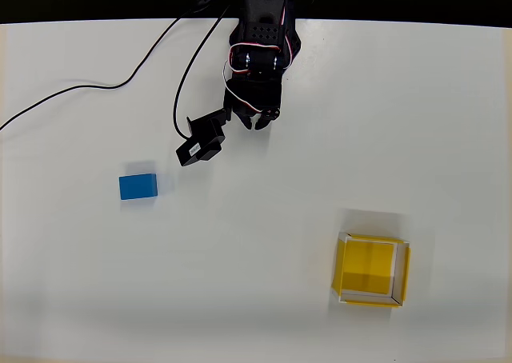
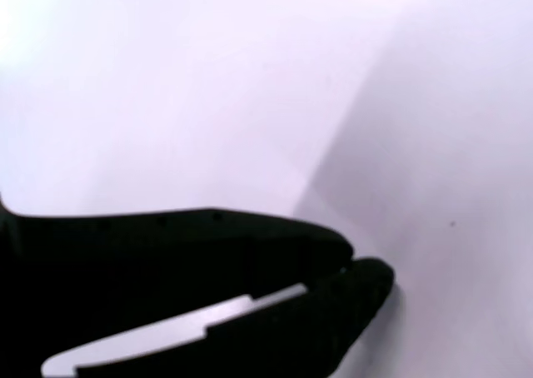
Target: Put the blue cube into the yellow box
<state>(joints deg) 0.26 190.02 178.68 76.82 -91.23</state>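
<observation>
overhead view: blue cube (image 1: 138,186) sits left of centre on the white worktop (image 1: 264,219), yellow box (image 1: 372,269) at lower right, the two well apart. black arm (image 1: 260,43) comes in from top centre, gripper (image 1: 254,121) over bare worktop, up and right of the cube, holding nothing. wrist view: gripper (image 2: 354,270) at the bottom edge, jaws clenched together, tips touching, blank white surface behind.

My arm (image 1: 260,43) reaches in from the top edge over the white table (image 1: 264,187); my claw (image 1: 258,121) hangs above bare surface; the cube (image 1: 138,186) lies left, the box (image 1: 372,270) lower right, well apart.
</observation>
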